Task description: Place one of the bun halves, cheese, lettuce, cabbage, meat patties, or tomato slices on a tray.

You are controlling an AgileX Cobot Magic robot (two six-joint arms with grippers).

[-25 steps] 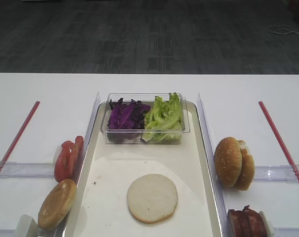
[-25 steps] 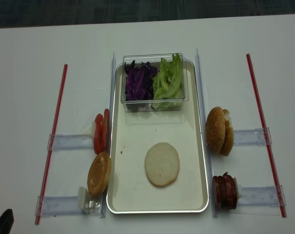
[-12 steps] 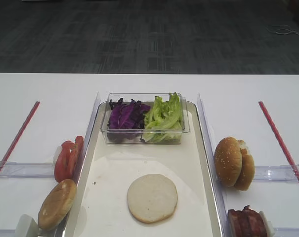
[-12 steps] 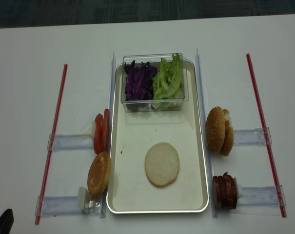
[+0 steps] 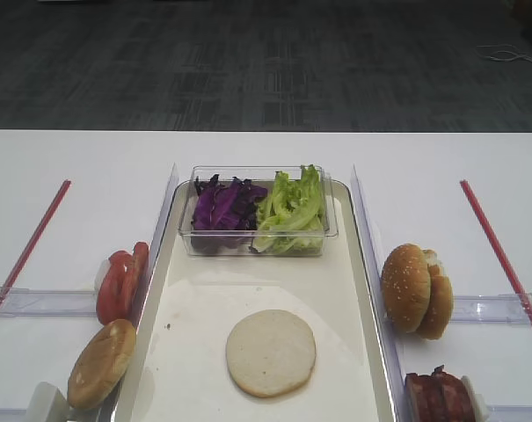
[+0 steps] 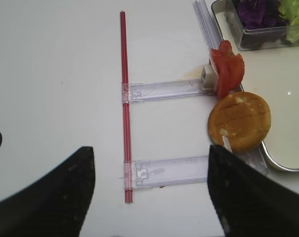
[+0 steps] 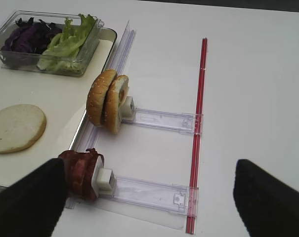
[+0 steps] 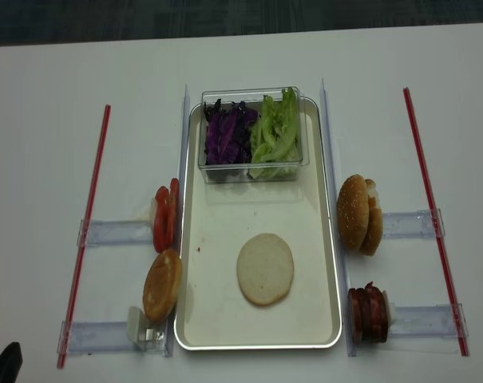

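A pale bun half (image 5: 271, 352) lies cut face up on the cream tray (image 5: 248, 277). A plain golden bun half (image 6: 239, 121) stands in the near left rack, with tomato slices (image 6: 227, 72) in the rack behind it. Meat patties (image 7: 81, 172) stand in the near right rack. Cabbage (image 5: 224, 207) and lettuce (image 5: 289, 211) fill a clear box at the tray's far end. No cheese is in view. My left gripper (image 6: 149, 197) hangs open over the table left of the racks. On the right side, my right gripper (image 7: 149, 202) hovers open beside the patties. Neither holds anything.
Sesame-seeded buns (image 5: 415, 289) stand in the far right rack (image 7: 159, 120). Red strips (image 8: 89, 223) (image 8: 431, 215) run along both outer sides of the racks. Clear upright dividers (image 5: 364, 229) border the tray.
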